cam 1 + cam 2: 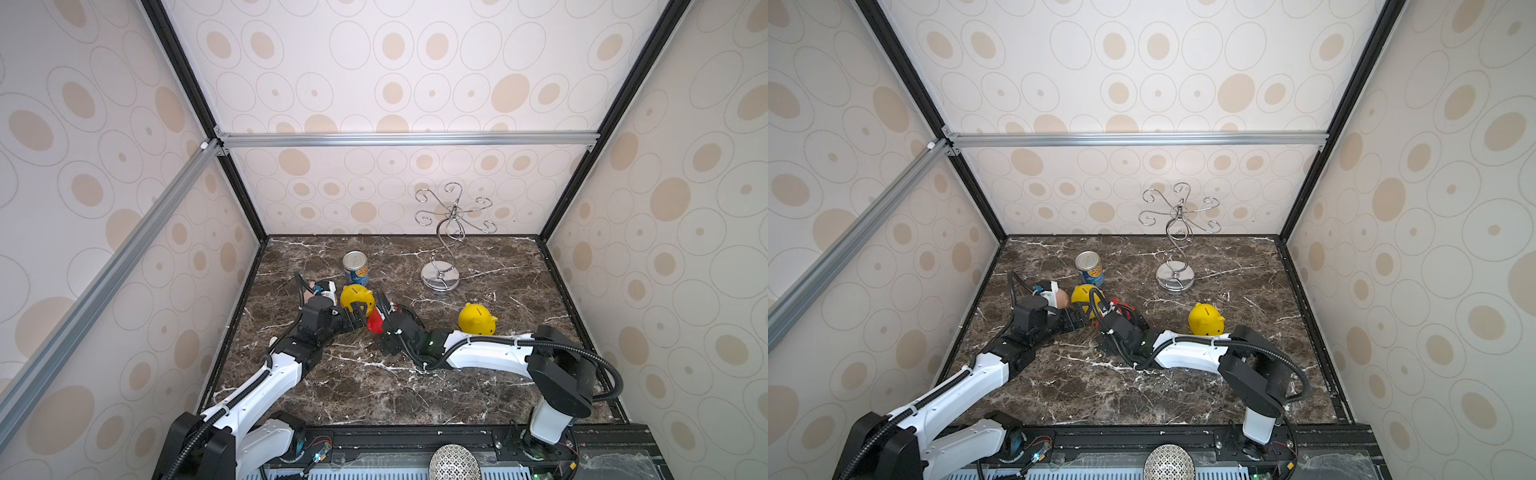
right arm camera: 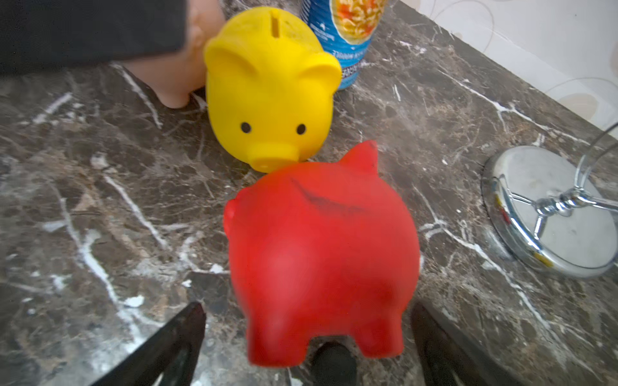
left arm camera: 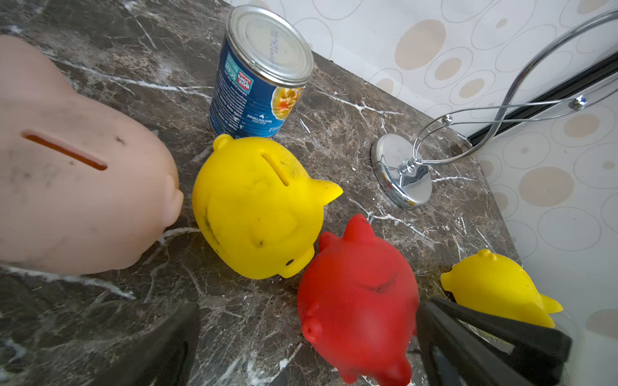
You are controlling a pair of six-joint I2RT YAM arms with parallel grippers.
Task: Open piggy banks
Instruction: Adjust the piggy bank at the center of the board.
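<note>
Plastic on the red pig looks light, soft, slick; it stands low centre in the right wrist view, inside my wide right tool. Left tool wide too. I'd pinch its flanks.

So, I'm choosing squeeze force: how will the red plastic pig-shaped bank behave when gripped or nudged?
The red plastic pig-shaped bank probably yields when squeezed: a dented crease runs across its back. Its smooth, rounded sides may slip out of a pinch. It is probably light, so a nudge could slide it against the yellow plastic pig-shaped bank beside it.
</note>
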